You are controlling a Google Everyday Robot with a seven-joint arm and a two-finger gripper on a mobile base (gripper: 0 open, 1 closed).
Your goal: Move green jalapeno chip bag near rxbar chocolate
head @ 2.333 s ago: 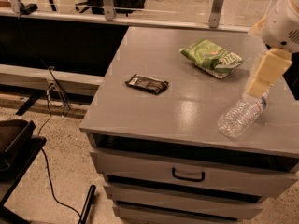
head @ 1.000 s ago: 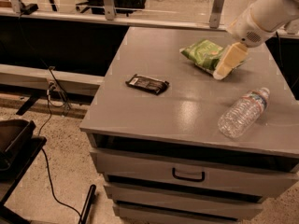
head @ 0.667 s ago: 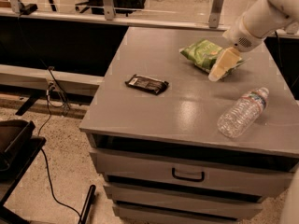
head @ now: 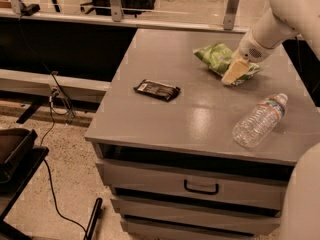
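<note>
The green jalapeno chip bag [head: 215,57] lies on the far right part of the grey cabinet top [head: 165,119]. The rxbar chocolate [head: 157,89], a dark flat bar, lies near the middle left of the top, well apart from the bag. My gripper [head: 234,73] hangs from the white arm at the upper right and sits low over the right end of the bag, covering part of it.
A clear plastic water bottle [head: 260,120] lies on its side at the right front of the top. The cabinet has drawers with a black handle [head: 201,188]. A railing runs behind. Cables and a black stand are on the floor at left.
The arm has swung from over the water bottle to the far right of the top, and the gripper has come down onto the chip bag's right end. Bag, bar and bottle have not moved.
</note>
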